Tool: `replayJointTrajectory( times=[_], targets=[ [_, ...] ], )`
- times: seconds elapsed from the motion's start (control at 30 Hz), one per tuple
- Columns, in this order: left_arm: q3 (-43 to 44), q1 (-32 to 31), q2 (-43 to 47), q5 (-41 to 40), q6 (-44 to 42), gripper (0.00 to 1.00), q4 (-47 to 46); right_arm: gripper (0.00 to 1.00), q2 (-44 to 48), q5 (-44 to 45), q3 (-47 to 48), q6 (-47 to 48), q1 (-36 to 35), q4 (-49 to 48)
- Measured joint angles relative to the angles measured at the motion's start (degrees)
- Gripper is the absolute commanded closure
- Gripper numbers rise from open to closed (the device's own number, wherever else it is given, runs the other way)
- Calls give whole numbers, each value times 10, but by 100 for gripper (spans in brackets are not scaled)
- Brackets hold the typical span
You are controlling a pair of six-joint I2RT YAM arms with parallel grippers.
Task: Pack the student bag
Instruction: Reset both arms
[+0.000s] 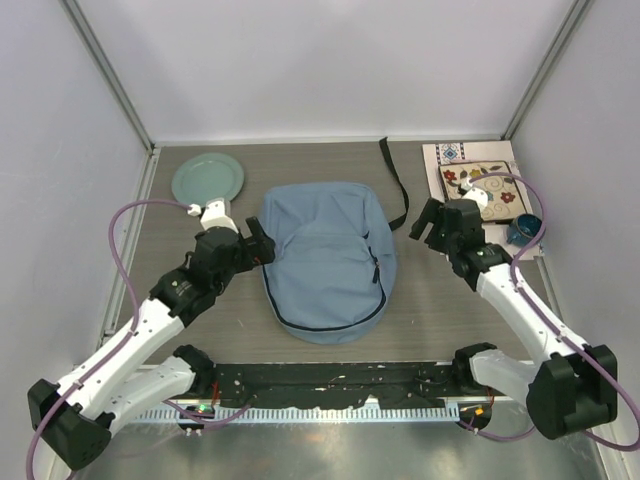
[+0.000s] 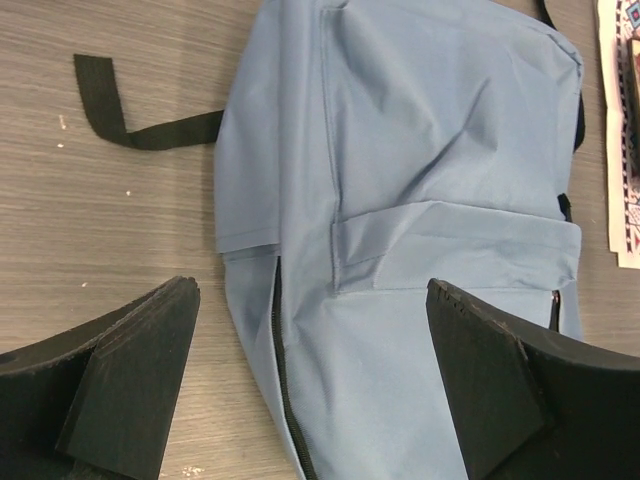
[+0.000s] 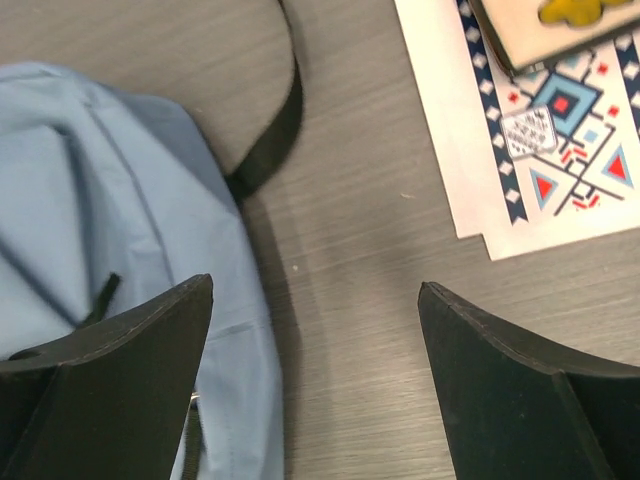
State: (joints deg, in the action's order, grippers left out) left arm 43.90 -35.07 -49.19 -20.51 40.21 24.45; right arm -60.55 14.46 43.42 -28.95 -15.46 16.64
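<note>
The student bag [image 1: 328, 262] is a light blue-grey fabric backpack lying flat mid-table, its dark zipper [image 2: 280, 370] running along the edge. My left gripper [image 1: 262, 240] hovers at the bag's left edge. In the left wrist view the left gripper [image 2: 312, 290] stands open, with the bag [image 2: 420, 150] and bare table between its fingers and nothing gripped. My right gripper [image 1: 425, 222] sits just right of the bag's upper corner. In the right wrist view the right gripper [image 3: 315, 290] is open over bare table, the bag [image 3: 100, 200] under its left finger.
A green plate [image 1: 207, 178] lies at the back left. A patterned paper mat [image 1: 450, 160] with a square floral plate [image 1: 490, 188] and a blue cup [image 1: 524, 230] sit at the back right. A black strap [image 1: 397, 185] trails from the bag's top. Enclosure walls surround the table.
</note>
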Motion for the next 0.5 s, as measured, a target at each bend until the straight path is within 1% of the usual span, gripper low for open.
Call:
replayJointTrajectory(
  times=[0.1,0.23,0.37,0.5],
  targets=[
    [-10,0,5,-17,6,0,1,11,-26,-39,-11,-7,37,10],
    [-12,0,0,-46,13,0,4,10,-46,-44,-18,-7,52,11],
    [-12,0,-2,-73,9,0,4,10,-44,-26,-33,5,52,-8],
    [-13,1,-3,-106,-3,1,-2,10,-23,24,-79,42,46,-63]
  ],
)
